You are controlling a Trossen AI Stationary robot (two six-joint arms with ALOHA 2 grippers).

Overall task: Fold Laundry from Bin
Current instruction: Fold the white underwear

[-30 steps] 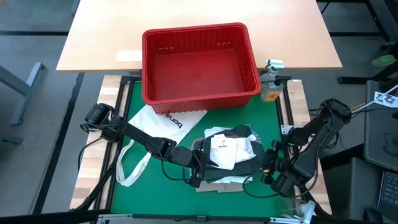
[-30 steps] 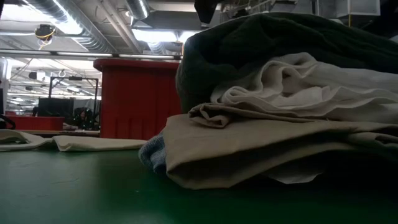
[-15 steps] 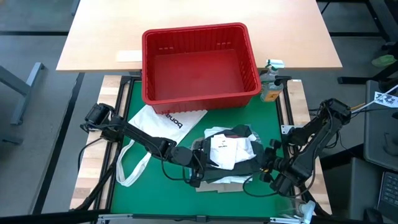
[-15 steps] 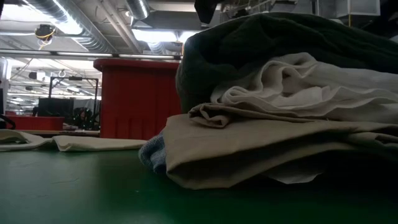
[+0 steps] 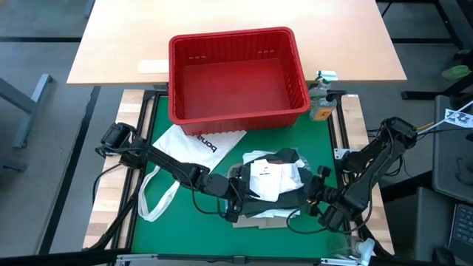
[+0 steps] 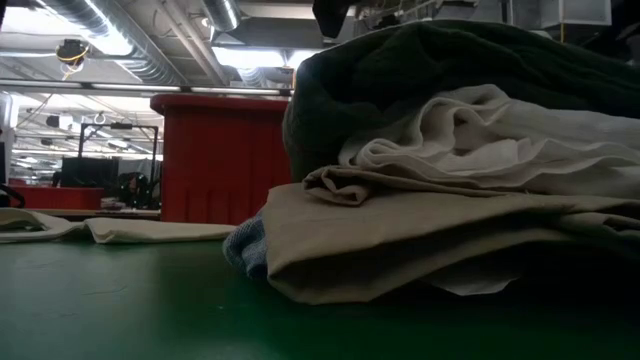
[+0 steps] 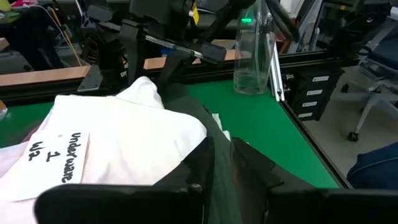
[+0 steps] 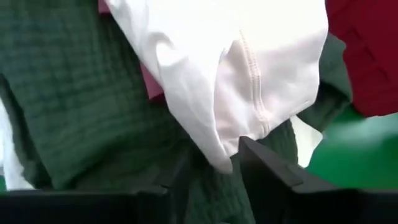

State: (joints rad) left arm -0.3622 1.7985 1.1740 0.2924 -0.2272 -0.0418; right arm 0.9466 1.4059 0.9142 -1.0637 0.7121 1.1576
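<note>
A white garment (image 7: 124,143) carries a tag (image 7: 59,157) reading "Underwear 1"; the left arm's tool pinches the dark green-grey top (image 8: 81,106), the right one is still closing on it.

Free: green mat (image 5: 281,140) between bin (image 5: 236,77) and laundry (image 5: 270,185) | Blocked: tote bag (image 5: 188,148) left – bottle (image 5: 321,96), seemingly, right.

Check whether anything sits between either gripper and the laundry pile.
Nothing visible does. The left gripper and the right gripper are both right at the laundry pile, at its opposite ends, with the dark green top filling the right wrist view.
</note>
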